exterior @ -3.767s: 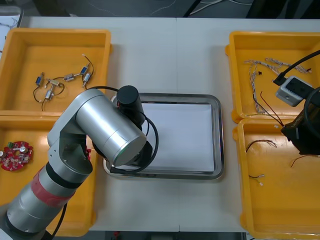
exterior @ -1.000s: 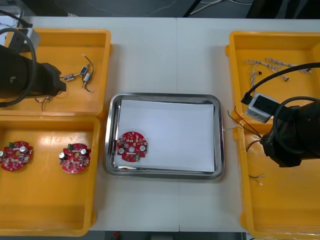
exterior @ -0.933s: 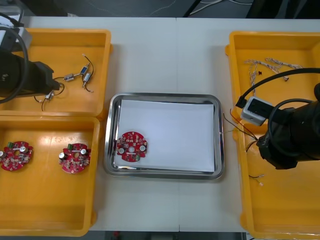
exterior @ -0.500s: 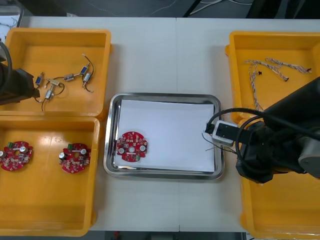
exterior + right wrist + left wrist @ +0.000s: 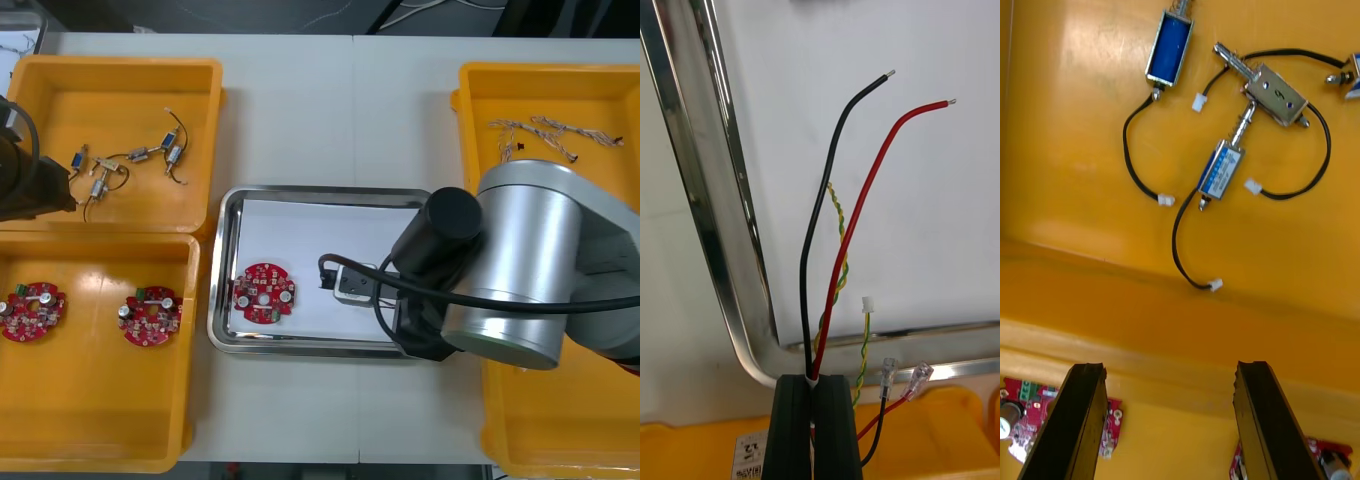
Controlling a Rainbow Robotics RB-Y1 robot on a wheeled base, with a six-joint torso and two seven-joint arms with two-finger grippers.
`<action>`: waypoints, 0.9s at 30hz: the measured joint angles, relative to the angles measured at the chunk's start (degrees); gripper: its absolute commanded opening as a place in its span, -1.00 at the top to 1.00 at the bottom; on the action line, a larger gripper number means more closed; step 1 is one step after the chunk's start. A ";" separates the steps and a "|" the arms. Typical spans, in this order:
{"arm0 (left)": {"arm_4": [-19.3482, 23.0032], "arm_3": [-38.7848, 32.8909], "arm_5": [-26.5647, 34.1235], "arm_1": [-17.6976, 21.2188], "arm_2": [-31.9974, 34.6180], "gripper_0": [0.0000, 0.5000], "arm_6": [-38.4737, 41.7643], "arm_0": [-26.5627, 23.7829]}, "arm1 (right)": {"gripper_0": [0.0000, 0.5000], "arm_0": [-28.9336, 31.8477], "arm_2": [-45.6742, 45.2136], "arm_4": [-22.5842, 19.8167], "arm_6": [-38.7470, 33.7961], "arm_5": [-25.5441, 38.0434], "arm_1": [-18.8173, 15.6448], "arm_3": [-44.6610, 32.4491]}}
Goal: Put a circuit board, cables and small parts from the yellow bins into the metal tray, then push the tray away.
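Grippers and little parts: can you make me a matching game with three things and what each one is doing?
Things:
1. right gripper
2. left gripper
3. small metal parts

States:
A. open, over the left yellow bins
B. lying in the far left yellow bin
C. shut on cables, over the metal tray

Pairs: 1-C, 2-A, 3-B.

Tray blocked from the right
The right arm overhangs the metal tray's right half; cables pinched in the right claw trail above its white floor. A circuit board takes the near-left corner. The far-left floor and the tabletop beyond lie open.
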 measured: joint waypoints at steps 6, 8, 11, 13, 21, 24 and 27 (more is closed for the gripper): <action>-1.34 5.83 -3.85 0.00 -2.03 -1.00 0.00 -3.48 | 1.00 -0.84 4.71 2.93 -0.01 -2.83 2.06 3.37; -2.14 7.66 -5.42 0.00 -2.30 -1.00 0.00 -4.74 | 1.00 -0.84 5.89 3.13 -0.01 -3.52 2.23 4.16; -3.19 10.07 -9.40 0.00 -3.25 -1.00 0.00 -6.09 | 1.00 -0.85 7.57 3.72 -0.01 -4.00 2.26 4.92; -3.59 11.61 -12.42 0.00 -4.20 -1.00 0.00 -6.68 | 1.00 -0.85 8.59 4.56 -0.01 -4.01 2.27 5.25; -4.07 17.01 -16.69 0.00 -6.47 -1.00 0.00 -9.14 | 1.00 -0.87 10.31 6.14 -0.01 -5.49 3.67 10.22; -4.10 17.95 -16.77 0.00 -7.13 -1.00 0.00 -9.47 | 1.00 -0.88 10.31 6.87 0.00 -6.12 4.81 12.65; -4.10 18.76 -16.91 0.00 -7.68 -1.00 0.00 -9.48 | 1.00 -0.88 10.31 7.32 0.02 -6.79 5.82 14.42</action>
